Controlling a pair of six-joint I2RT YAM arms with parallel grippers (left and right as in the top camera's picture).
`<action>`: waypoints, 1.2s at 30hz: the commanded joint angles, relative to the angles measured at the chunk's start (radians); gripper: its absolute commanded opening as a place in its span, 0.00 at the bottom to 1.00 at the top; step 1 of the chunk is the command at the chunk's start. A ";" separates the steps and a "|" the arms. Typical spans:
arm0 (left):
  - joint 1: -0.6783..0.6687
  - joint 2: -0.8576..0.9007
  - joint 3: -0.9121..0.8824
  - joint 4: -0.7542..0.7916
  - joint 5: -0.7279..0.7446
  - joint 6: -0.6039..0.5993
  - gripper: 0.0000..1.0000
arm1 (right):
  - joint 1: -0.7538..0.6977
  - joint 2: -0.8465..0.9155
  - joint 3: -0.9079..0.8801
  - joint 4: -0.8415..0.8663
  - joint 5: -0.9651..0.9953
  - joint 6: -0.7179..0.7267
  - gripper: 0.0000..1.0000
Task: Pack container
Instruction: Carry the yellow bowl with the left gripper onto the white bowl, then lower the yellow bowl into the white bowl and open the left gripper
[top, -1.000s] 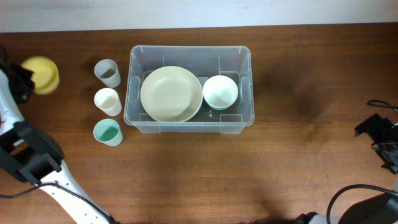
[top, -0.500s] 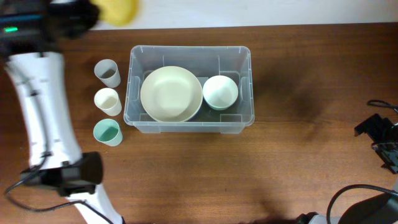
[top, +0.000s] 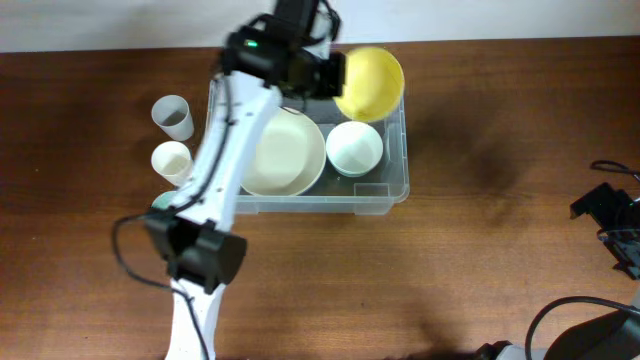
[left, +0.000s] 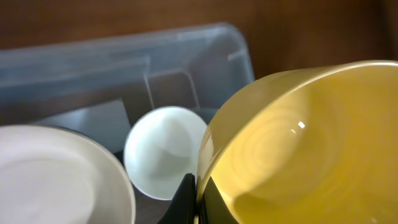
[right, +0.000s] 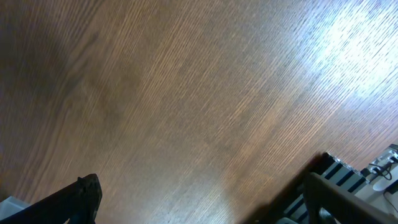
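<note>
One container (top: 300, 205) — one plate (top: 295, 160), white bowl (top: 354, 148), yellow bowl (top: 370, 82) — two cups (top: 173, 117) unobscured.

You have the container (top: 320, 204) upright and lidless on the bench (top: 480, 260), toward the back edge, with its long sides running left to right. It is a large rectangular tub of clear plastic with a rolled rim. Inside, a cream plate (top: 300, 155) lies flat on the left and a small pale bowl (top: 354, 148) stands just beside it. A yellow bowl (top: 370, 82) hides its back right corner.
</note>
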 joint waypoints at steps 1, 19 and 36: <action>-0.009 0.061 -0.006 -0.016 -0.041 0.022 0.01 | -0.002 0.005 -0.003 0.003 0.002 0.012 0.99; 0.003 0.174 -0.006 -0.130 -0.145 0.000 0.01 | -0.002 0.005 -0.003 0.003 0.002 0.012 0.99; -0.006 0.234 -0.006 -0.143 -0.122 0.000 0.02 | -0.002 0.005 -0.003 0.003 0.002 0.012 0.99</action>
